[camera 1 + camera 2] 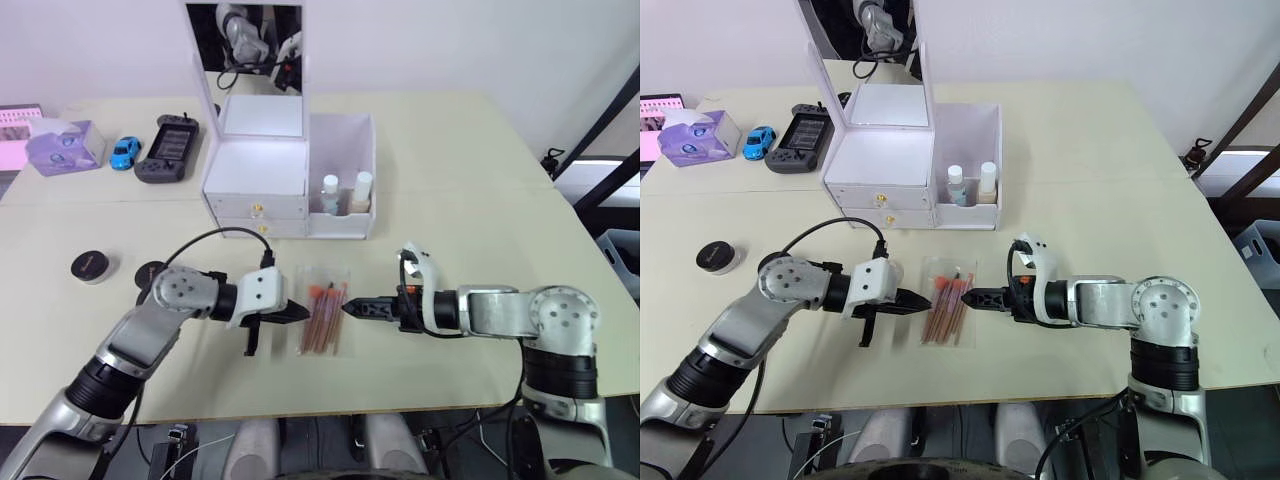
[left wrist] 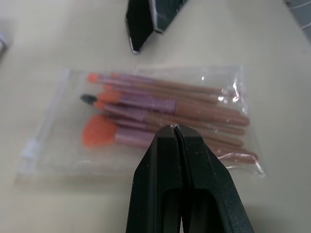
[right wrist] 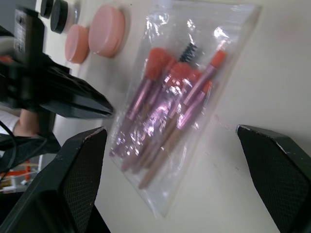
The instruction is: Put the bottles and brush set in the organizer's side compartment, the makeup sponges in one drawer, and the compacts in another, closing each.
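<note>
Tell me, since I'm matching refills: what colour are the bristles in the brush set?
Mostly orange, with one black brush head; the brush set shows best in the left wrist view.

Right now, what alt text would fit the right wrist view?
The right tool, wide open, faces the brush set lying flat on the table. The shut left tool points at it opposite, with two makeup sponges behind.

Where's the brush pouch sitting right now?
The clear flat plastic pouch of rose-gold brushes lies on the cream table in the head views, between the left claw and right claw, in front of the white plastic organizer.
</note>
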Controlling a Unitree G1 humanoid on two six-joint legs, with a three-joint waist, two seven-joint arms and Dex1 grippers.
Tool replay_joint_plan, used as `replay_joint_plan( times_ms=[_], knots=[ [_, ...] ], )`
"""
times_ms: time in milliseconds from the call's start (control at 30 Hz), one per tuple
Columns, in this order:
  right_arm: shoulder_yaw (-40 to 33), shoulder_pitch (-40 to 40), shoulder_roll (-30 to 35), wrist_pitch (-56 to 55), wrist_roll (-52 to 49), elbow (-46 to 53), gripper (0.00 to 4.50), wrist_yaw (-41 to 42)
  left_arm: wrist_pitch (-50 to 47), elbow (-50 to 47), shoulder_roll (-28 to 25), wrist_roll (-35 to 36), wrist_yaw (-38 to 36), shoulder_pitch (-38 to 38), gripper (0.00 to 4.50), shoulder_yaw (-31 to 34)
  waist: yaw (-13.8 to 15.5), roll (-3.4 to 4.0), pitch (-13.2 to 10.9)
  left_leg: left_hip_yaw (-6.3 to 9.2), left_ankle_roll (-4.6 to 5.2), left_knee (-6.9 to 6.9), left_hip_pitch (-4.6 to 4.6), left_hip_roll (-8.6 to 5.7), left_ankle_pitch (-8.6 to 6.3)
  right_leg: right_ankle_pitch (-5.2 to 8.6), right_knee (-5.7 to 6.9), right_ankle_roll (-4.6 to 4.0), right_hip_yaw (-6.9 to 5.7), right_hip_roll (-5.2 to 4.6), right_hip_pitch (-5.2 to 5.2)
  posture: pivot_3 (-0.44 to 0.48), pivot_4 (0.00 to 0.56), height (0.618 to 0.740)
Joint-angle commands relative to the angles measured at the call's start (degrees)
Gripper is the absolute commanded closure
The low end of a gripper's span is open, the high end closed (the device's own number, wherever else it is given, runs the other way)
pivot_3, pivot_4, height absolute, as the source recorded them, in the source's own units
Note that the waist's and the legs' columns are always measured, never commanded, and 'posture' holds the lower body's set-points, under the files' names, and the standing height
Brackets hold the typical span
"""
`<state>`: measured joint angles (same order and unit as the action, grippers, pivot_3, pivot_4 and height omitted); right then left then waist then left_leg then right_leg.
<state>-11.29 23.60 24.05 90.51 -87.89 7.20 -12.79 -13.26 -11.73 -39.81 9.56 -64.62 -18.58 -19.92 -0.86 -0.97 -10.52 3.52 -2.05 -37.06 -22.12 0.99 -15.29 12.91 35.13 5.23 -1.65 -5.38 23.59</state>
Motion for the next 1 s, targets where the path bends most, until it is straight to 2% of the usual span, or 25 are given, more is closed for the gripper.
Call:
replay_joint_plan(
  times_ms=[33, 133, 233, 433, 767, 1000],
  knots=[
    [5.5, -0.7, 1.6, -3.2, -8.7, -2.8, 0.0, -6.9, 1.3, -0.1, 0.2, -3.3, 1.1, 0.4, 4.44, -1.6, 0.0, 0.01, 0.0, 0.01, 0.0, 0.0, 0.0, 0.0, 0.0, 0.0, 0.0, 0.0, 0.0, 0.01, -0.01, 0.0, 0.15, 0.74],
    [12.2, -1.6, 4.4, -8.6, -18.7, -3.7, 0.0, -11.2, 0.6, -0.1, -0.2, -6.0, 2.4, 1.1, 4.44, -2.5, 0.0, -0.01, 0.1, 0.0, 0.0, 0.0, 0.03, 0.01, 0.0, 0.01, -0.04, 0.01, 0.0, 0.0, -0.07, 0.0, 0.15, 0.74],
    [16.8, -1.4, 6.1, -13.3, -23.8, -4.7, 0.0, -13.6, 0.4, 0.1, -0.9, -7.9, 2.6, 1.6, 4.44, -2.8, 0.0, -0.01, 0.1, 0.01, 0.01, 0.02, 0.07, 0.02, -0.01, 0.01, -0.04, 0.01, 0.0, 0.01, -0.1, 0.0, 0.15, 0.74],
    [22.5, -0.1, 6.1, -16.3, -25.1, -6.8, 0.0, -11.8, -1.8, -0.6, -1.6, -8.6, 2.9, 2.1, 4.44, -2.0, -0.1, 0.0, 0.1, 0.0, 0.02, 0.02, 0.19, 0.1, -0.01, 0.12, -0.03, 0.17, 0.0, 0.07, -0.14, 0.0, 0.15, 0.74],
    [24.3, 3.5, 3.6, -17.2, -15.8, -13.3, 0.0, -6.6, -3.6, -1.9, -1.3, -7.0, 3.0, 2.8, 4.44, -0.7, 0.0, 0.16, 0.4, -0.04, 0.02, 0.05, 0.41, 0.8, -0.01, -0.01, -0.05, -0.31, 0.0, 0.77, -0.16, 0.0, 0.15, 0.74],
    [23.6, 4.2, -0.2, -16.4, -7.7, -15.5, 0.0, -1.3, -4.2, -2.2, -1.0, -6.3, 3.2, 2.6, 4.44, -0.1, -0.1, 0.38, 0.5, -0.05, 0.01, 0.1, 0.57, 0.85, -0.02, -0.05, -0.04, -0.38, 0.0, 0.82, -0.16, 0.0, 0.15, 0.74]
  ],
)
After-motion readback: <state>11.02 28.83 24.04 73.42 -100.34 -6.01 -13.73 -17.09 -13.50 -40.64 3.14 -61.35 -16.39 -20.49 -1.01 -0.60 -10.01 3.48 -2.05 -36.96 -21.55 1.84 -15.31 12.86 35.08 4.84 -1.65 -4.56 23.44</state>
